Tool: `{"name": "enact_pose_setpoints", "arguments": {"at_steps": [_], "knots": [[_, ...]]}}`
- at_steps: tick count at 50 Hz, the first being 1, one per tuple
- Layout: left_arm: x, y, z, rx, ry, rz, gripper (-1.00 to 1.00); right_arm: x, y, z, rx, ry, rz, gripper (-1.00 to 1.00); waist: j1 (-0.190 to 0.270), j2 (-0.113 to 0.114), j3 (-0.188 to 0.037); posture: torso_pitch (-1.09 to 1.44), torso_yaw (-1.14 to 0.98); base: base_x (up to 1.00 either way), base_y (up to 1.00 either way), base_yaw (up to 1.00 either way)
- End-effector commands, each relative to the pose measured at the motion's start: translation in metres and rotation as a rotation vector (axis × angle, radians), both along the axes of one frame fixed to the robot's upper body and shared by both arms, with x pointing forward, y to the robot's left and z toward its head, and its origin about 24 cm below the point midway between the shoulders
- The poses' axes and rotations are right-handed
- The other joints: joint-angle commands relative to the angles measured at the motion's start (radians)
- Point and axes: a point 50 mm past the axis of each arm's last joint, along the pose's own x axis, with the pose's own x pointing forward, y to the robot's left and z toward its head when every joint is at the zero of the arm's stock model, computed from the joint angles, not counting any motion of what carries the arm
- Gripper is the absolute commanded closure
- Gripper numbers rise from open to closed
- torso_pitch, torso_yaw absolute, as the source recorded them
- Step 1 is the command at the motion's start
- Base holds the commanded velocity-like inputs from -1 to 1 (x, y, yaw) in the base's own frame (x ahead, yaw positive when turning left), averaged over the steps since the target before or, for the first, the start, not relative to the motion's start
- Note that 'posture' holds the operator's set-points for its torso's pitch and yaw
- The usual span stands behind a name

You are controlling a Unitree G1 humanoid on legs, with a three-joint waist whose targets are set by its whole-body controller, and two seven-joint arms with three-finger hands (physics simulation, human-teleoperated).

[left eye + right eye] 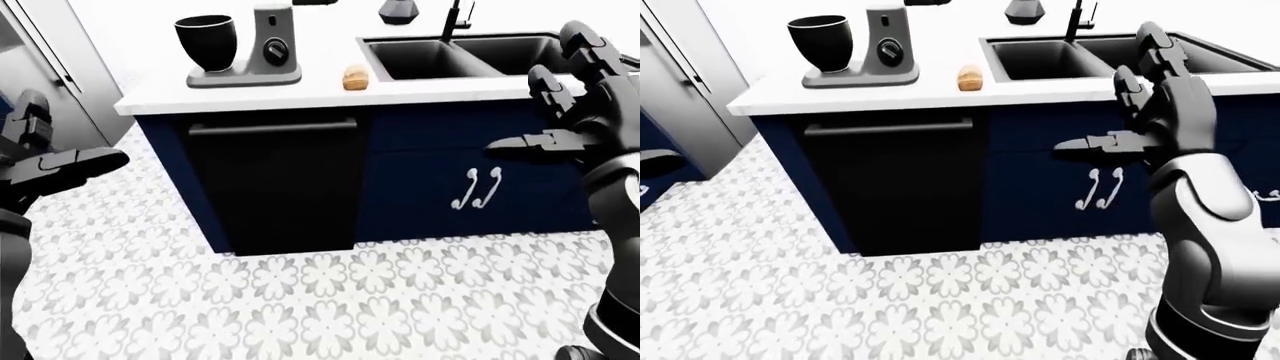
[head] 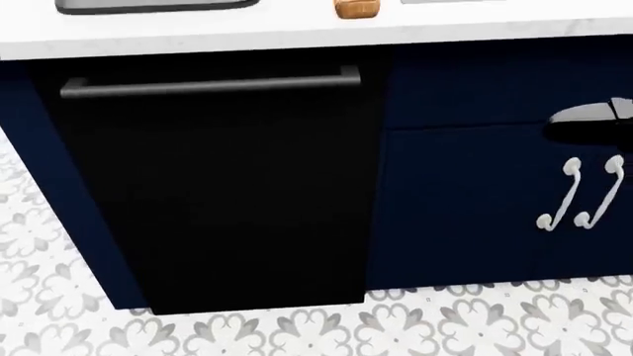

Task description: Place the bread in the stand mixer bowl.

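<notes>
A small brown bread loaf (image 1: 355,76) lies on the white counter (image 1: 300,94) near its edge, between the stand mixer and the sink. The grey stand mixer (image 1: 270,46) stands to its left with its black bowl (image 1: 206,42) upright on the base. The bread's lower edge also shows at the top of the head view (image 2: 356,8). My right hand (image 1: 1140,112) is raised and open in the right of the eye views, away from the counter and clear of the bread. My left hand (image 1: 55,161) is open at the left edge, low, over the floor.
A black double sink (image 1: 460,54) with a black tap (image 1: 455,19) lies right of the bread. A dark faceted object (image 1: 400,10) stands beyond it. Below the counter are a black dishwasher front (image 2: 217,185) and navy cabinet doors with white handles (image 2: 579,193). A patterned tile floor (image 1: 320,300) lies below.
</notes>
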Motion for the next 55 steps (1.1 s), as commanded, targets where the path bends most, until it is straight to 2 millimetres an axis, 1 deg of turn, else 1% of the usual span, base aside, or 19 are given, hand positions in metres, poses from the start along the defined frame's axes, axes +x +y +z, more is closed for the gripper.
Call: {"name": "enact_pose_setpoints", "arguments": {"at_steps": [1, 3, 9, 14, 16, 17, 19, 25, 27, 29, 30, 32, 38, 41, 43, 44, 45, 47, 55], "knots": [[-0.005, -0.003, 0.017, 0.024, -0.074, -0.005, -1.00, -0.007, -0.002, 0.018, -0.018, -0.093, -0.018, -1.00, -0.004, 0.003, -0.006, 0.00, 0.00, 0.27, 0.00, 0.00], [-0.004, -0.002, 0.016, 0.020, -0.073, -0.001, -1.00, -0.007, -0.002, 0.017, -0.012, -0.090, -0.016, -1.00, -0.005, -0.015, -0.003, 0.00, 0.00, 0.28, 0.00, 0.00], [-0.005, 0.000, 0.017, 0.019, -0.073, 0.006, -1.00, -0.008, -0.001, 0.018, -0.001, -0.086, -0.005, -1.00, -0.006, -0.006, -0.022, 0.00, 0.00, 0.27, 0.00, 0.00], [-0.006, 0.001, 0.019, 0.011, -0.076, 0.006, -1.00, -0.009, -0.001, 0.019, 0.001, -0.086, 0.001, -1.00, -0.013, 0.044, -0.011, 0.00, 0.00, 0.27, 0.01, 0.00], [-0.006, 0.001, 0.019, 0.012, -0.077, 0.006, -1.00, -0.010, -0.001, 0.019, 0.001, -0.084, 0.005, -1.00, -0.017, 0.105, -0.030, 0.00, 0.00, 0.27, 0.05, 0.00], [-0.006, 0.001, 0.019, 0.012, -0.078, 0.006, -1.00, -0.010, -0.001, 0.019, 0.000, -0.086, 0.005, -1.00, -0.005, 0.072, -0.024, 0.00, 0.00, 0.27, 0.08, 0.00], [-0.007, 0.003, 0.022, 0.013, -0.081, 0.011, -1.00, -0.010, 0.000, 0.021, -0.001, -0.085, 0.010, -1.00, -0.007, 0.080, -0.016, 0.00, 0.00, 0.27, 0.08, 0.00], [-0.008, 0.005, 0.024, 0.013, -0.085, 0.016, -1.00, -0.011, 0.000, 0.023, -0.009, -0.087, 0.012, -1.00, 0.005, 0.026, -0.017, 0.00, 0.00, 0.27, 0.08, 0.00], [-0.008, 0.005, 0.025, 0.013, -0.088, 0.017, -1.00, -0.012, -0.002, 0.024, -0.008, -0.087, 0.010, -1.00, 0.011, -0.004, -0.019, 0.00, 0.00, 0.27, 0.08, 0.00], [-0.008, 0.005, 0.025, 0.012, -0.089, 0.017, -1.00, -0.011, -0.002, 0.026, -0.007, -0.091, 0.009, -1.00, 0.013, -0.062, -0.039, 0.00, 0.00, 0.27, 0.08, 0.00], [-0.007, 0.005, 0.024, 0.008, -0.086, 0.020, -1.00, -0.012, -0.002, 0.026, -0.005, -0.090, 0.009, -1.00, 0.001, -0.019, -0.026, 0.00, 0.00, 0.27, 0.09, 0.00], [-0.008, 0.005, 0.025, 0.006, -0.087, 0.019, -1.00, -0.012, -0.002, 0.027, -0.003, -0.089, 0.010, -1.00, -0.001, -0.043, -0.023, 0.00, 0.00, 0.27, 0.13, 0.00], [-0.007, 0.005, 0.027, -0.012, -0.083, 0.015, -1.00, -0.014, -0.001, 0.033, -0.004, -0.109, 0.010, -1.00, -0.010, -0.010, -0.018, 0.00, 0.00, 0.24, 0.18, 0.00], [-0.008, 0.006, 0.027, -0.018, -0.081, 0.016, -1.00, -0.014, -0.002, 0.036, -0.003, -0.114, 0.007, -1.00, -0.016, 0.035, -0.025, 0.00, 0.00, 0.22, 0.21, 0.00], [-0.008, 0.006, 0.027, -0.020, -0.080, 0.017, -1.00, -0.015, -0.003, 0.035, 0.001, -0.110, 0.005, -1.00, -0.017, 0.086, -0.046, 0.00, 0.00, 0.15, 0.26, 0.00], [-0.008, 0.007, 0.028, -0.020, -0.082, 0.020, -1.00, -0.015, -0.003, 0.035, 0.000, -0.111, 0.007, -1.00, -0.020, 0.083, -0.063, 0.00, 0.00, 0.14, 0.27, 0.00], [-0.008, 0.007, 0.028, -0.020, -0.083, 0.020, -1.00, -0.015, -0.003, 0.036, 0.000, -0.111, 0.008, -1.00, -0.007, 0.077, -0.039, 0.00, 0.00, 0.13, 0.28, 0.00], [-0.008, 0.007, 0.028, -0.022, -0.082, 0.019, -1.00, -0.016, -0.003, 0.036, 0.000, -0.111, 0.010, -1.00, -0.002, 0.081, -0.029, 0.00, 0.00, 0.14, 0.27, 0.00], [-0.009, 0.008, 0.027, -0.025, -0.083, 0.027, -1.00, -0.015, -0.004, 0.035, 0.003, -0.112, 0.005, -1.00, 0.010, -0.021, -0.026, 0.00, 0.00, 0.11, 0.29, 0.00]]}}
